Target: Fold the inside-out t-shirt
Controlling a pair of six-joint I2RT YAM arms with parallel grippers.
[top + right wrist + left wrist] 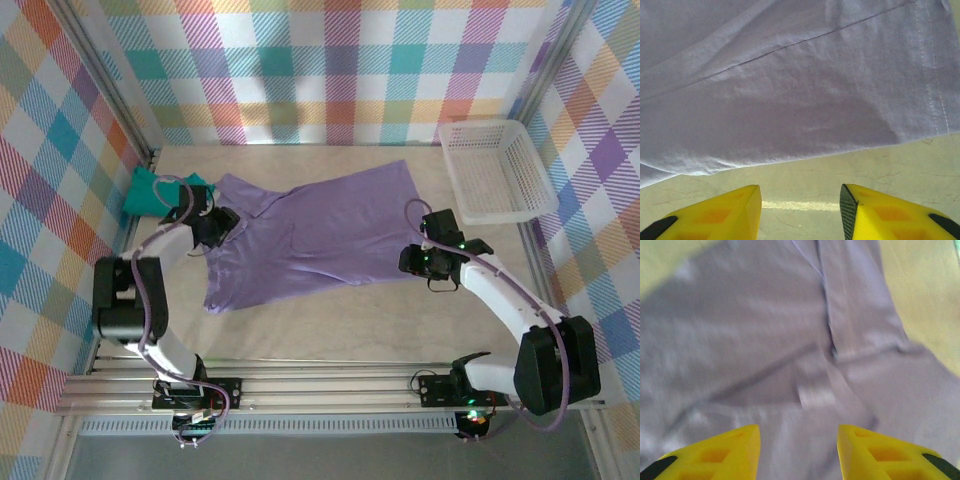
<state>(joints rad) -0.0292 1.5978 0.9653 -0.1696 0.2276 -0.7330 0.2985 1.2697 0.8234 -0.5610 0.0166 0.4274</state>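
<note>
The inside-out t-shirt (310, 235) is lying spread across the middle of the counter (350, 325) in the overhead view, its lavender cloth running on a slant from lower left of centre up toward the upper right, mostly flat with a few soft creases. Over its left end the left jaws are hovering, and from the left wrist camera they are standing apart at the bottom of the frame, yellow, released, nothing between them; beneath them the t-shirt (790, 340) is filling nearly the whole frame, rather blurred, with a stitched seam running down from the top centre and a band of cloth crossing just above the jaws, pale counter peeking in at the upper left and right corners. At the shirt's lower right edge the right jaws are sitting just off the cloth. The right wrist camera is showing them parted too, released, bare counter (805, 175) between them, while the t-shirt (790, 90) is covering the upper part of that frame, its edge lying just ahead of the jaws and a double-stitched hem running down the right side. Further out, a teal folded garment (150, 192) is resting at the left of the overhead view, near the shirt's left end, and a white basket (495, 170) is standing at the upper right, apart from the shirt.
</note>
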